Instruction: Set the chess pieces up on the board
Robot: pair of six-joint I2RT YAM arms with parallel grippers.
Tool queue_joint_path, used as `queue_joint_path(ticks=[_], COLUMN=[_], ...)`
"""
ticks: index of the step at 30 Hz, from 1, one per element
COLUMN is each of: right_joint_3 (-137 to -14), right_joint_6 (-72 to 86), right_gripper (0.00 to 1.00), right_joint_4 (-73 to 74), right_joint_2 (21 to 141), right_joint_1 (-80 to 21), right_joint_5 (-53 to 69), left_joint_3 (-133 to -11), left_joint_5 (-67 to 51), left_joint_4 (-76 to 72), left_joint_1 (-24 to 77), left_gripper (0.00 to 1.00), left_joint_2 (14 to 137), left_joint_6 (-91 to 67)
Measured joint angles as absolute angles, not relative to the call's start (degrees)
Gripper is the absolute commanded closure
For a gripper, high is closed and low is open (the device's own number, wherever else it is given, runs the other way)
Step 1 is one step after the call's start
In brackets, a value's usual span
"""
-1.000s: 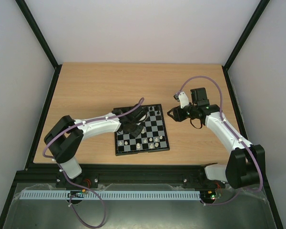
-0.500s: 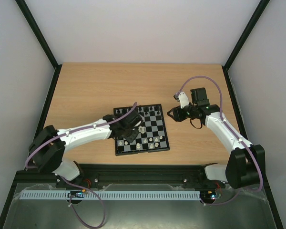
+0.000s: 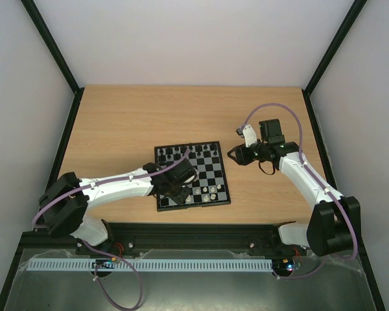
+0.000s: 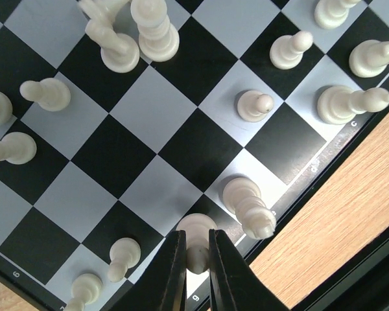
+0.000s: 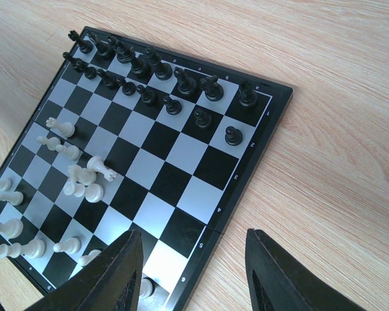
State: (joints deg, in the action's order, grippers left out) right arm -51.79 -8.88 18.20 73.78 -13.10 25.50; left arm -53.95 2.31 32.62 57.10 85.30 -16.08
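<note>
Left gripper: my left gripper (image 4: 196,267) hung over the near edge of the board (image 4: 196,148), its jaws drawn in on a white piece (image 4: 196,234) in the outermost row, as far as I could judge from the wrist view.
Held piece: it stood on or just above its square, right at the border strip, with the table (image 4: 324,214) just beyond.
Nearest hazard: a tall white piece (image 4: 248,202) stood just beside my right finger (image 4: 223,275), and a small pawn (image 4: 123,256) stood close on the other side.
How I judged the step: I needed to move straight up or down, with no sideways sweep, or a fingertip would clip a neighbour.
Release: I would part the jaws only slightly, enough to free the piece.
Middle of board: several white pieces were clustered there, and one (image 4: 110,46) leaned against another, so they needed righting.
Far rows: the black pieces (image 5: 146,71) stood in two rows that looked mostly in order.
Right gripper: my right gripper (image 5: 193,249) hung beside the board's right edge, jaws wide apart and holding nothing.
</note>
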Motion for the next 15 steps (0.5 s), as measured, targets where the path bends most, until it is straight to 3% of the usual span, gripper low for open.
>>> queue_joint_path(ticks=[15], right_joint_3=[-51.79], right_joint_6=[-9.23], right_gripper=[0.55], right_joint_4=[18.20], right_joint_2=[73.78], right_joint_1=[-13.10], right_joint_5=[25.50], left_joint_3=[-53.28], left_joint_5=[1.45], left_joint_4=[32.40], left_joint_1=[57.74], left_gripper=[0.91], left_joint_2=[87.90], left_joint_6=[-17.23])
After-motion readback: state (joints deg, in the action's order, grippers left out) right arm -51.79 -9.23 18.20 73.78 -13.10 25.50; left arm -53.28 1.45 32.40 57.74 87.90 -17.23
